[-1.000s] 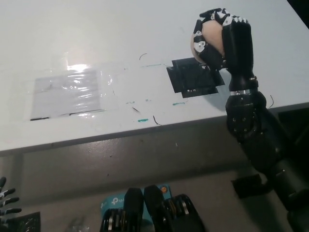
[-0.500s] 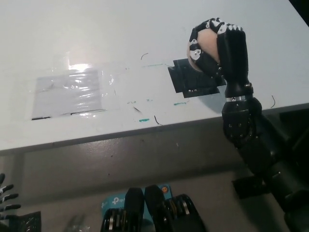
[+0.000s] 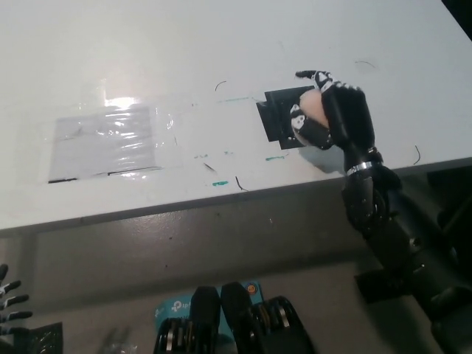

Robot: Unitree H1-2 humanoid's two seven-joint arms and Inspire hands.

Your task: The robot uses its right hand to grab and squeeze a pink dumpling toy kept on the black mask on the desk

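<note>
- Pink dumpling toy (image 3: 313,110) sits inside the black right hand (image 3: 328,118), showing only as a pale pink bulge between the curled fingers (image 3: 308,134) and the palm.
- Those fingers are wrapped around the toy from its near side, while one finger sticks out above it, pointing away over the desk.
- Toy and hand are low over the right part of the black mask (image 3: 280,116), a dark square patch lying flat on the white desk (image 3: 147,51); whether the toy touches the mask cannot be told.
- The black right forearm (image 3: 376,214) runs down from the hand, past the desk's near edge, toward the lower right.
- Left of the mask, a clear plastic sheet (image 3: 110,140) lies flat on the desk with a bright glare spot at its upper edge.
- Between the sheet and the mask are small teal marks (image 3: 218,184) and thin dark scratches on the desk surface.
- Far below and left of the mask, off the desk, the black left hand (image 3: 10,310) rests at the picture's edge, with only its spread fingertips in sight and nothing in them.
</note>
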